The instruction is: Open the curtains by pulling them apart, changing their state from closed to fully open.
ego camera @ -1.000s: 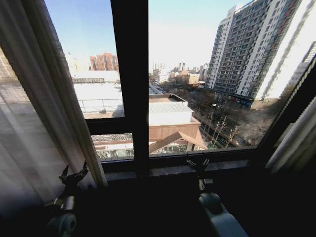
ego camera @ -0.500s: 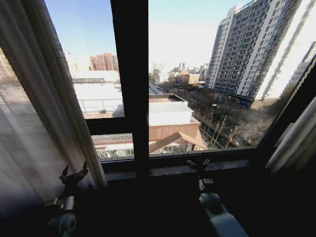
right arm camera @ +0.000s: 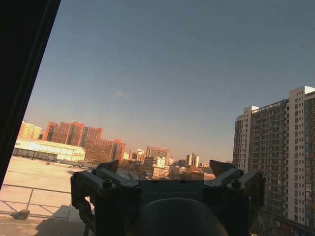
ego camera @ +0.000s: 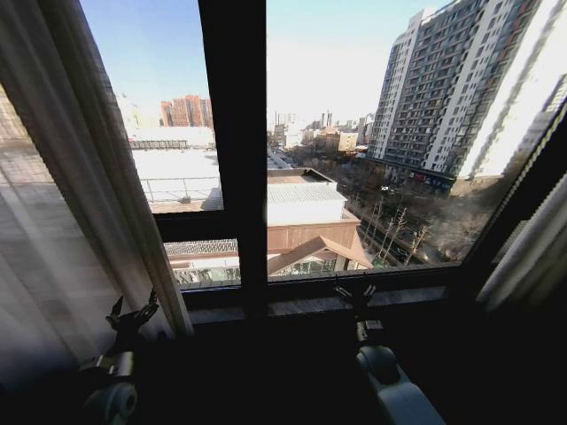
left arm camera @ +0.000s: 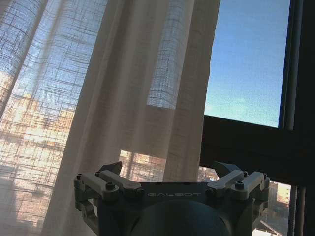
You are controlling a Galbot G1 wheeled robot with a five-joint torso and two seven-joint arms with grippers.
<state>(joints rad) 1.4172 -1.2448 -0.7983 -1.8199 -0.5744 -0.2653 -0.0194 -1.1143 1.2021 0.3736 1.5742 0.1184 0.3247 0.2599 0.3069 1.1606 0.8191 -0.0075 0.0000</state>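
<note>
Head view: the curtains are drawn to both sides, left panel (ego camera: 71,204) and right panel (ego camera: 532,257), with the black window frame (ego camera: 232,150) exposed between them. The left gripper (ego camera: 133,312), fingers spread, sits beside the left panel. The right gripper (ego camera: 354,290), spread, is near the sill.

Left wrist view: the spread left gripper (left arm camera: 170,169) faces the sheer fabric (left arm camera: 123,88).

Right wrist view: the right gripper (right arm camera: 165,169), fingers apart, holds nothing.

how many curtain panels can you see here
2: the left curtain panel is gathered at the window's left side, beside the left gripper; the right curtain panel is bunched at the far right edge, only partly in view.
</note>
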